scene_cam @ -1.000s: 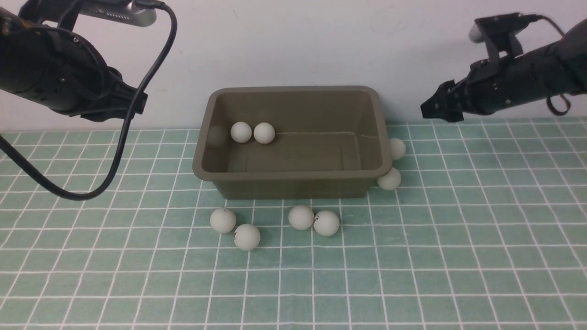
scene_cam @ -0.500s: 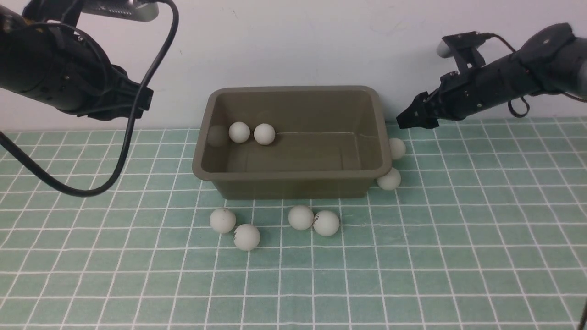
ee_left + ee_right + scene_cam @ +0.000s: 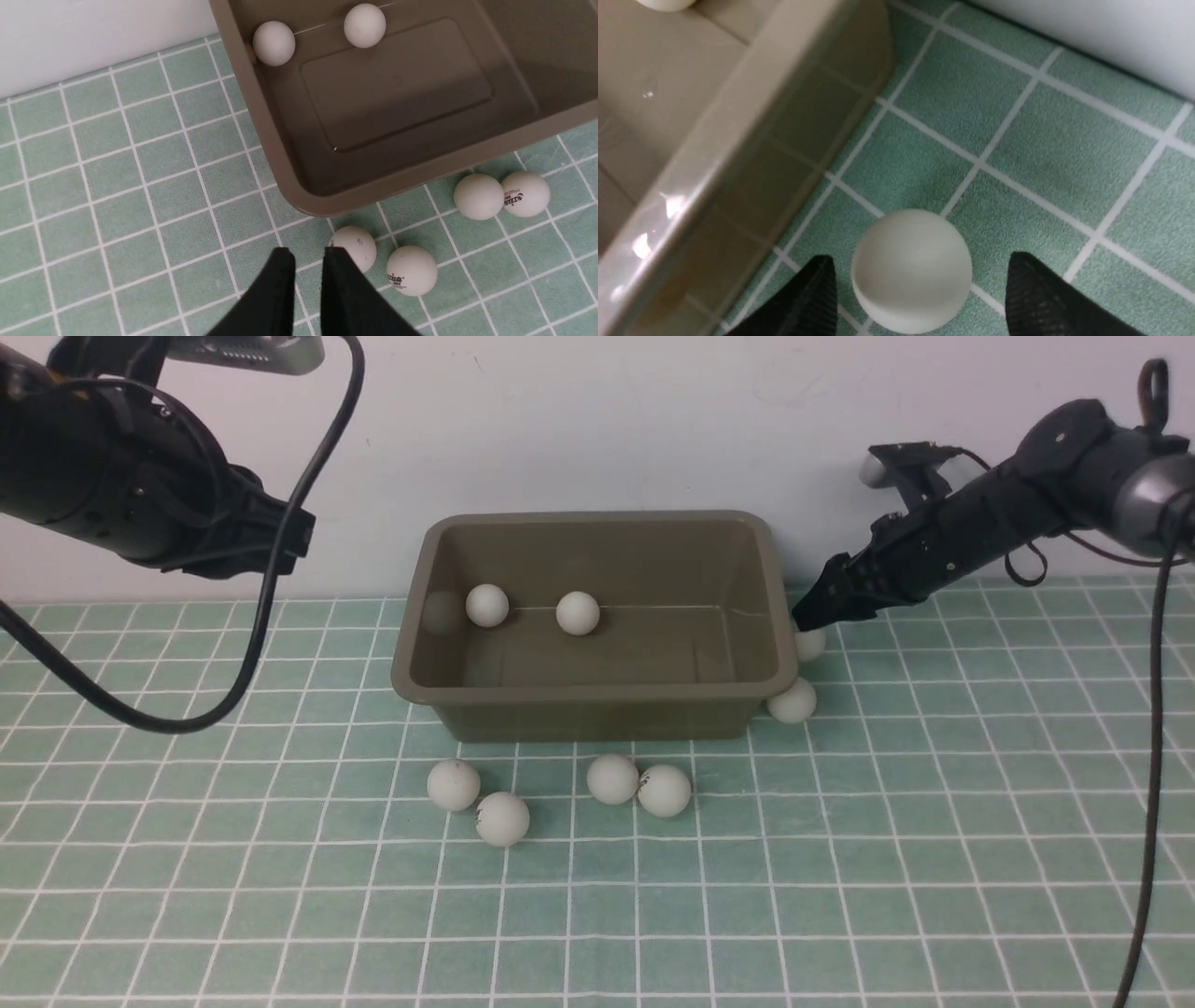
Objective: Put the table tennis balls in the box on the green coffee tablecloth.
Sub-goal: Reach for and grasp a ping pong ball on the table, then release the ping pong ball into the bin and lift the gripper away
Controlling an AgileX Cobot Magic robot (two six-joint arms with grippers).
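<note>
The olive-brown box (image 3: pixel 597 717) stands on the green coffee tablecloth (image 3: pixel 934 821). Two table tennis balls (image 3: pixel 486 605) (image 3: pixel 578 613) lie inside it along the back wall. Several more lie on the cloth in front, among them a pair (image 3: pixel 612 778) (image 3: pixel 664 791). Two sit by the box's right wall (image 3: pixel 793 700) (image 3: pixel 808 642). My right gripper (image 3: pixel 810 618) is open and low over the farther of these. In the right wrist view that ball (image 3: pixel 911 270) sits between the fingers (image 3: pixel 1031 289), untouched. My left gripper (image 3: pixel 308 253) is shut and empty, high at the left, above bare cloth.
A white wall runs close behind the box. The left arm's black cable (image 3: pixel 187 719) loops down over the left side of the cloth. The right arm's cable (image 3: pixel 1153 728) hangs at the far right edge.
My right arm dropped and reached left until its open fingers straddled the ball beside the box. One ball inside the box rolled to the right. The left arm barely shifted.
</note>
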